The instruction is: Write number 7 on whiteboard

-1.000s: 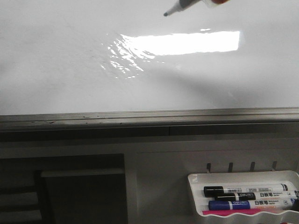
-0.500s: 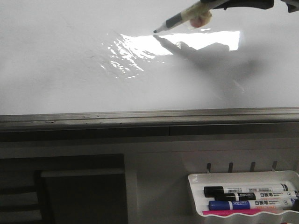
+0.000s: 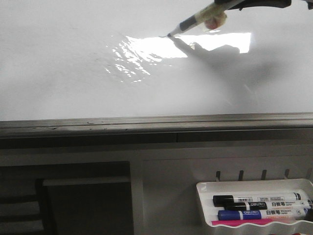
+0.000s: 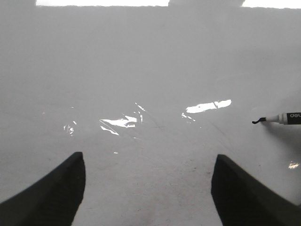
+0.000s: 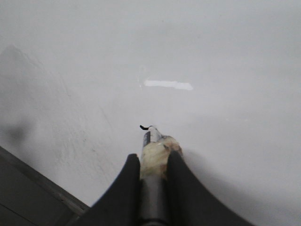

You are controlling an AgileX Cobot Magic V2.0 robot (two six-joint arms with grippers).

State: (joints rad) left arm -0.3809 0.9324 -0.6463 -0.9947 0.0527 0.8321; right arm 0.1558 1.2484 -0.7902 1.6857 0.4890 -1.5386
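Note:
The whiteboard (image 3: 73,73) is glossy white with a bright glare patch. My right gripper (image 3: 234,5) is shut on a marker (image 3: 188,23) wrapped in pale tape. The marker's tip touches the board just above the glare. A short dark hooked stroke (image 3: 164,35) lies at the tip and is the only drawn line; no whole number 7 shows. In the right wrist view the gripper (image 5: 154,160) clamps the marker (image 5: 153,139), with the stroke (image 5: 143,126) just beyond it. My left gripper (image 4: 148,188) is open and empty over the board; the stroke (image 4: 256,121) and marker (image 4: 282,117) show at that view's edge.
The board's grey metal edge rail (image 3: 146,122) runs along its near side. Below it, a small white marker tray (image 3: 205,196) holds several markers (image 3: 259,208) at the lower right. A dark recess (image 3: 63,196) sits at the lower left.
The right gripper brought the marker down from the top edge onto the board. The tip now touches and has shifted slightly right, leaving a short dark stroke.

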